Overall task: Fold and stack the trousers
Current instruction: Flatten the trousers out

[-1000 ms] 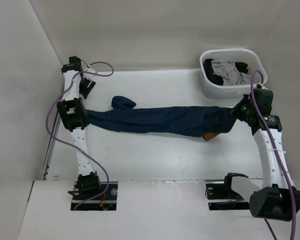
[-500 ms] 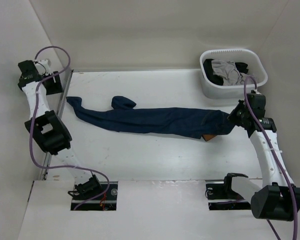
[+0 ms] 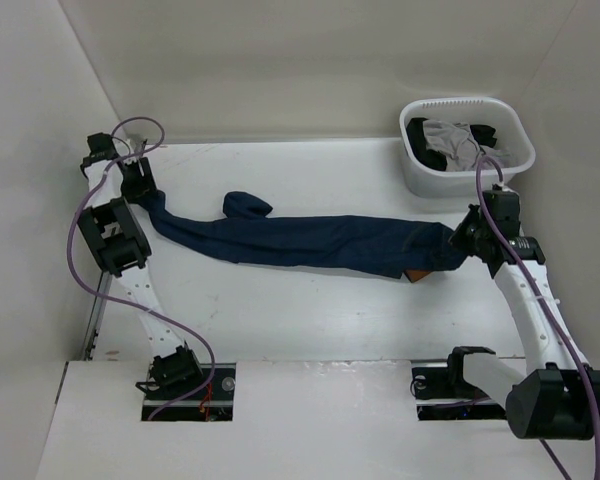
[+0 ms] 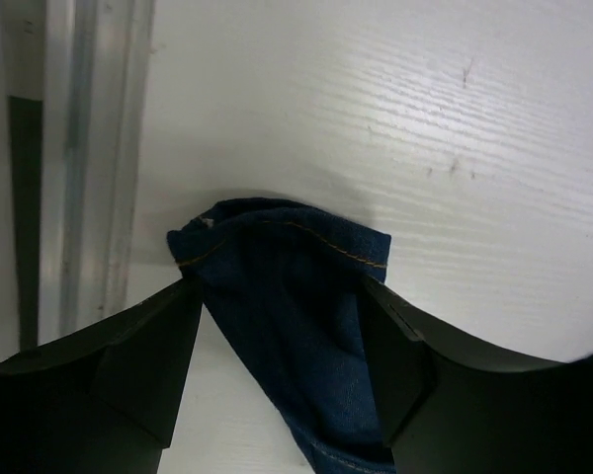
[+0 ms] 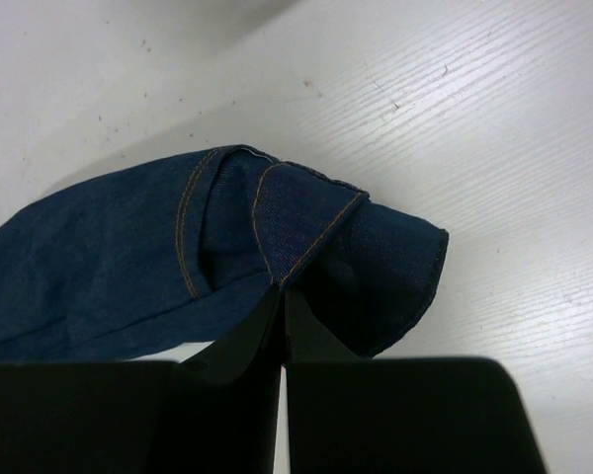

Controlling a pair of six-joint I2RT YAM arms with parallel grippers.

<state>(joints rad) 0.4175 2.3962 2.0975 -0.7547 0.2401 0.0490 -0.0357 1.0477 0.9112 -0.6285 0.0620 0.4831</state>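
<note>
The dark navy trousers (image 3: 320, 242) lie stretched out across the table, leg ends at the left and waist at the right. A tan patch (image 3: 417, 272) shows under the waist. One leg end (image 3: 246, 205) is folded back toward the far side. My left gripper (image 3: 140, 188) is open, with its jaws on either side of the other leg's hem (image 4: 277, 247) and low over the table. My right gripper (image 3: 464, 240) is shut on the waistband (image 5: 306, 212), which bunches up around the fingertips.
A white basket (image 3: 460, 103) at the far right corner holds grey and black garments (image 3: 458, 142). A metal rail (image 4: 79, 148) runs along the table's left edge, close beside the left gripper. White walls enclose the table.
The left arm swung out to the far left, and has come back with its jaws open over the hem. The right gripper stayed shut on the waist and barely moved.
</note>
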